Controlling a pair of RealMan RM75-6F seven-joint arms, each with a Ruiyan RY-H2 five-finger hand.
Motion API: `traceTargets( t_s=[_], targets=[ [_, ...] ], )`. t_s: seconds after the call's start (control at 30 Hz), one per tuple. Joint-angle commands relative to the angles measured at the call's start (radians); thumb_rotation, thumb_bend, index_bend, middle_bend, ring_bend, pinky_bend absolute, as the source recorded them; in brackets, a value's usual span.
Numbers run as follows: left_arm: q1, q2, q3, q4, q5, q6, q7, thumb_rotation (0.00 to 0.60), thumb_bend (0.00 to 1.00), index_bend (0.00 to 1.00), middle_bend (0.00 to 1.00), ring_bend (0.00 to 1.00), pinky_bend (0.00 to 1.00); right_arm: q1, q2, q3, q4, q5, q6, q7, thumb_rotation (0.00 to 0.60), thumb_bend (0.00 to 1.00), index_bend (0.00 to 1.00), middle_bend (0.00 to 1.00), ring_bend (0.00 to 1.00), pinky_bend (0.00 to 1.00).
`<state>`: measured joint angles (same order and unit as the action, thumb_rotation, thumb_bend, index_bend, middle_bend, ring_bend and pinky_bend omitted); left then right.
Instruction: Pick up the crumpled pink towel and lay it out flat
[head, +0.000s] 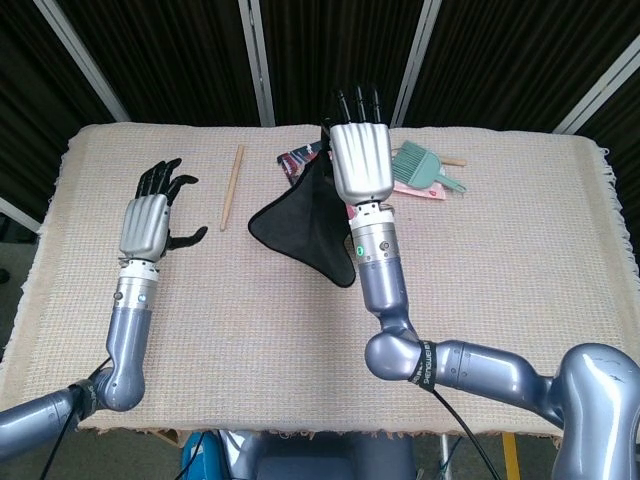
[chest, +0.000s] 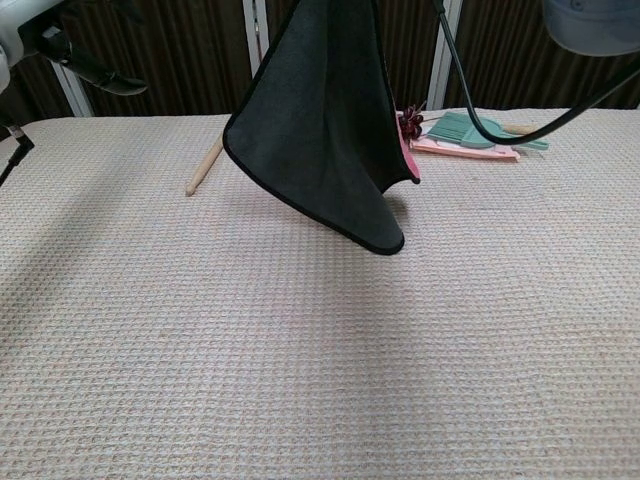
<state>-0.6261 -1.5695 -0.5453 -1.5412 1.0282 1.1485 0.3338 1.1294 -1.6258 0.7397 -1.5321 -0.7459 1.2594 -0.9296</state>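
Dark cloth towel (head: 305, 225) hangs clear of the bench (head: 500, 260), grasped at its top by the right robot hand (head: 358, 160), while the left robot hand (head: 148, 218) hovers released, fingers spread.

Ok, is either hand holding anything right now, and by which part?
The right hand holds the dark towel by its top corner, so it hangs clear of the table cloth. The left hand is open, holding nothing.

A beige waffle-weave cloth (head: 520, 260) covers the counter, its fringed edge showing at the right. Behind it hang dark pleated curtains (head: 170, 60), crossed by pale metal frame bars (head: 258, 60).
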Motion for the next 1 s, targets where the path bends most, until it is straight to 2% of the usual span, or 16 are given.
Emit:
traceTargets(
  t_s=[0.03,0.17,0.33,0.6,1.0],
  targets=[
    [-0.058,-0.048,-0.037,0.043,-0.106,-0.047,-0.002,0.6,0.24,0.33,0.09,0.0,0.0,-0.003,0.015,-0.011,-0.019,0.005,0.014,0.0,0.6,0.56,0.6,0.17,0.02,0.0],
    [-0.107,-0.078,-0.055,0.073,-0.203,-0.066,0.036,0.6,0.25,0.37,0.09,0.0,0.0,-0.005,0.035,-0.018,-0.047,0.012,0.032,-0.002,0.6,0.56,0.61,0.18,0.02,0.0],
    [-0.17,-0.095,-0.072,0.105,-0.333,-0.108,0.096,0.6,0.3,0.42,0.08,0.0,0.0,-0.011,0.056,-0.033,-0.08,0.028,0.05,-0.004,0.6,0.56,0.62,0.17,0.02,0.0],
    [-0.264,-0.1,-0.072,0.133,-0.503,-0.175,0.189,0.6,0.31,0.41,0.06,0.0,0.0,-0.014,0.073,-0.056,-0.107,0.05,0.068,0.004,0.6,0.56,0.62,0.18,0.02,0.0],
    [-0.337,-0.098,-0.029,0.15,-0.616,-0.187,0.236,0.6,0.37,0.44,0.06,0.0,0.0,0.003,0.089,-0.082,-0.13,0.068,0.094,0.011,0.6,0.56,0.62,0.18,0.02,0.0]
  ],
)
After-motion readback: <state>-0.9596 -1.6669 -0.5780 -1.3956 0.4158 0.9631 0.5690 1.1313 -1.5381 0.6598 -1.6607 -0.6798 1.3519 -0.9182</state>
